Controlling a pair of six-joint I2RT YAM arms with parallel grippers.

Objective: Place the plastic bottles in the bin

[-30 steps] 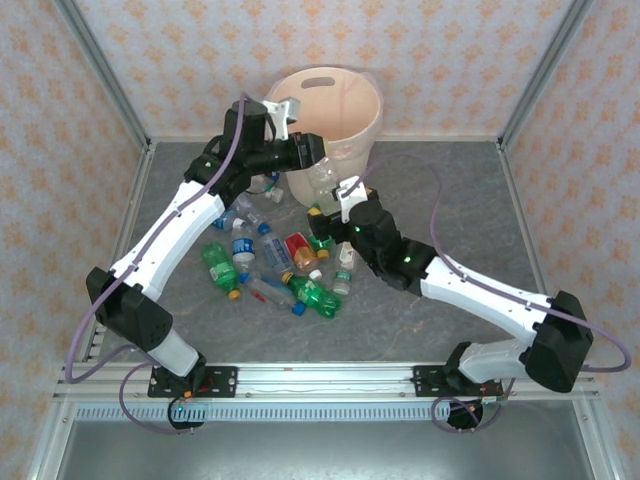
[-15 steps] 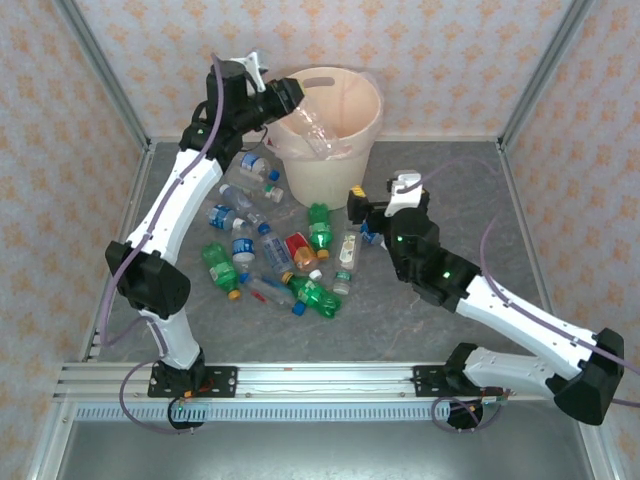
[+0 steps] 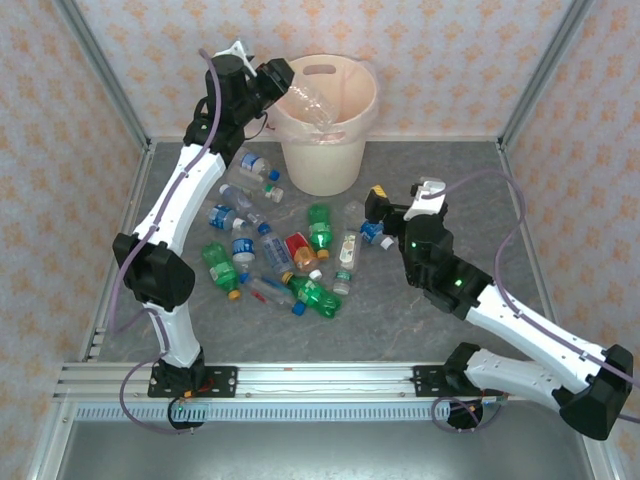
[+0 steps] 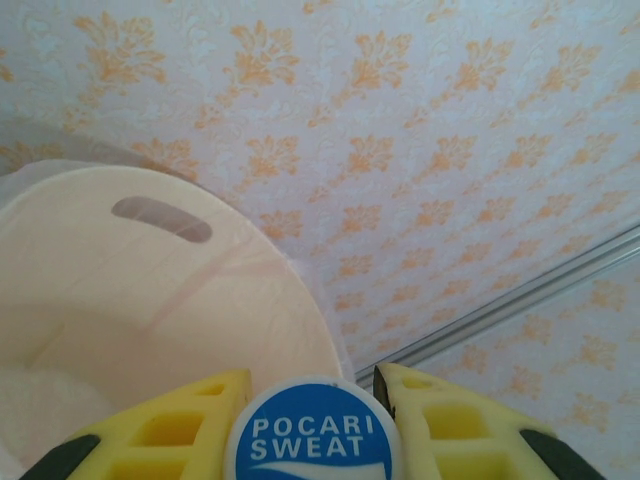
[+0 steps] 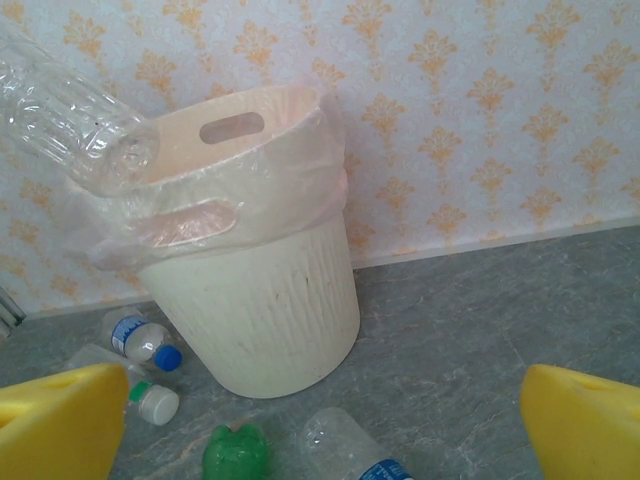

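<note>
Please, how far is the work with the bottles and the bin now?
Done: nothing inside the bin can be confirmed. In hand: the left gripper is shut on a clear bottle tilted over the bin's opening. Left: about a dozen bottles lie on the table; the right gripper is open and empty near them.

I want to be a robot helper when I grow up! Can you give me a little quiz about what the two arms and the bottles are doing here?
1. True or false: the left gripper holds a clear bottle above the bin.
2. The right gripper has its jaws: A) open, holding nothing; B) shut on a green bottle; C) shut on a handle slot.
3. Which words stand on the blue cap between the left gripper's fingers?
Key: 1 true; 2 A; 3 Pocari Sweat.
</note>
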